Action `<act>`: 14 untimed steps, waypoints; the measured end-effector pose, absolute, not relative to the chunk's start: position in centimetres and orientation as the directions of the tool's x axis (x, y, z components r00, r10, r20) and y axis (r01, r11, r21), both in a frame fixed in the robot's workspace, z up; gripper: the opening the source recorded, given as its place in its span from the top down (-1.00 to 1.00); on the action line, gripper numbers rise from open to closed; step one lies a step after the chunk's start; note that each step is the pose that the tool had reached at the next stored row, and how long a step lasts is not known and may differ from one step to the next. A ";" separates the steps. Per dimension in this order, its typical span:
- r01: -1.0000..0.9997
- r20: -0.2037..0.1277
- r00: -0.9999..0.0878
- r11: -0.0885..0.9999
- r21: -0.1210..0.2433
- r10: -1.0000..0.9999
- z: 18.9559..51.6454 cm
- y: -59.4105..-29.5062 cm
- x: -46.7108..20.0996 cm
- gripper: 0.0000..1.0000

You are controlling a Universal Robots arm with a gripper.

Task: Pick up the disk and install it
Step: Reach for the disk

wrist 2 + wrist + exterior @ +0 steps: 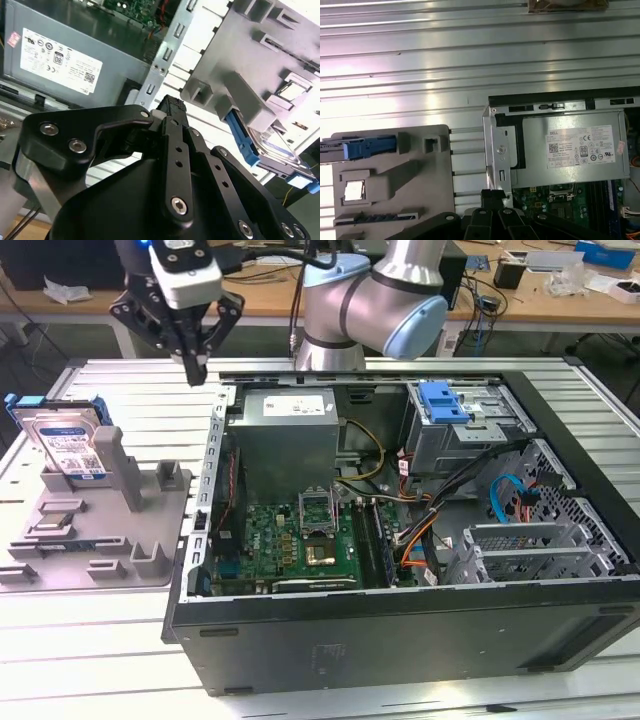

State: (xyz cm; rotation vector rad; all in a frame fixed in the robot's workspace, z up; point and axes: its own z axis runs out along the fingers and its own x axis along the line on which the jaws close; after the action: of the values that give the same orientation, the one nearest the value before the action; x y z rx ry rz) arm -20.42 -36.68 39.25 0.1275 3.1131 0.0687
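Observation:
The disk [65, 445], a silver drive with a white-and-blue label and a blue rail, stands on edge in a grey fixture [110, 540] at the exterior view's left. My gripper [195, 368] hangs above the table between the fixture and the open computer case [400, 640]. It sits up and to the right of the disk, apart from it, with its fingers together and nothing in them. In the second wrist view the fingertips [172, 106] point toward the table, and the disk [280, 152] lies off to one side. The first wrist view shows the disk's blue rail [367, 147] edge-on.
Inside the case are a grey power supply [285, 435], a green motherboard [300, 540] and a drive bay with a bare blue bracket [445, 400]. A thin blue cable [505, 495] loops nearby. The arm's base [370, 310] stands behind the case. Ribbed metal table [90, 660] surrounds everything.

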 end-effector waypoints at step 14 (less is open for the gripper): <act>0.086 -0.023 -0.996 0.995 0.045 0.087 39.2 -35.2 -24.7 0.79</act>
State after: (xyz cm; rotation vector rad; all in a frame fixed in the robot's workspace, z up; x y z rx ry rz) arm -24.74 -35.19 39.16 0.1352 3.1127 0.0686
